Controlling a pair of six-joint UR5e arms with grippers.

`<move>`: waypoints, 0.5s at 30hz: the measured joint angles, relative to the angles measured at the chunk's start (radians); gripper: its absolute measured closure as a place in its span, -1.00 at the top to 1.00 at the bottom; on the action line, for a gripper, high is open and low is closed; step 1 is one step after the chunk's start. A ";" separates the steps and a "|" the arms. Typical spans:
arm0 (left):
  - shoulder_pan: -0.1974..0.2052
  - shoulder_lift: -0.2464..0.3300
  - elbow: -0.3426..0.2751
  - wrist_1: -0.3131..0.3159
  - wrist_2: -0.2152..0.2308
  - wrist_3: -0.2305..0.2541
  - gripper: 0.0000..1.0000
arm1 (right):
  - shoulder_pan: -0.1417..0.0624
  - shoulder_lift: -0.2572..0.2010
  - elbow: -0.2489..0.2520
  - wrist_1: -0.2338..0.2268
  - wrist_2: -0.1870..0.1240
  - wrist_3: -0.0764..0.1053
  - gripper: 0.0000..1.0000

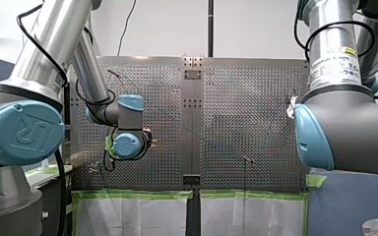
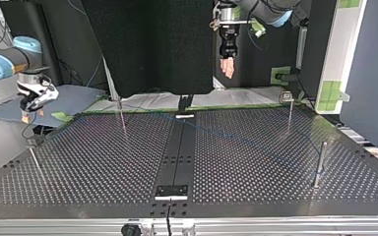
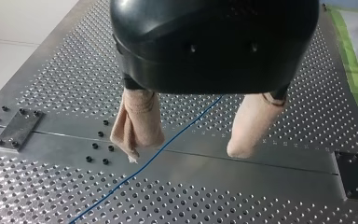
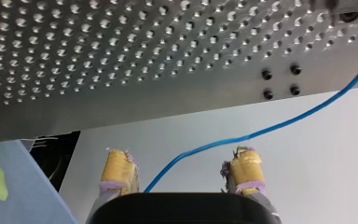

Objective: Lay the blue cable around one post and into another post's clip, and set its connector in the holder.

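Where the blue cable (image 3: 168, 144) lies across the perforated table (image 3: 261, 186), our left gripper (image 3: 184, 151) hovers over it, beige fingers (image 3: 137, 121) spread and empty. Past the table's edge, it runs between our right gripper's (image 4: 182, 156) parted yellow pads (image 4: 247, 163), ungrasped.

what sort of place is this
Probably a robotics lab bench: my left arm and my right arm at a perforated table with upright posts and a blue cable.

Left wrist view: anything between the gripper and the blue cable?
Nothing visible. The left gripper hangs open above the table, and the cable lies flat on the table, passing under the gap between the jaws, nearer one side. Only open air shows between them.
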 joint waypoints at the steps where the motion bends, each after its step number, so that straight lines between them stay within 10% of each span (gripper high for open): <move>1: 0.000 0.000 0.000 0.000 0.000 0.000 1.00 | 0.000 0.000 0.005 -0.004 0.001 0.000 0.98; 15: 0.000 0.000 0.000 -0.001 0.001 -0.003 1.00 | 0.024 0.000 0.084 -0.069 0.006 -0.018 0.98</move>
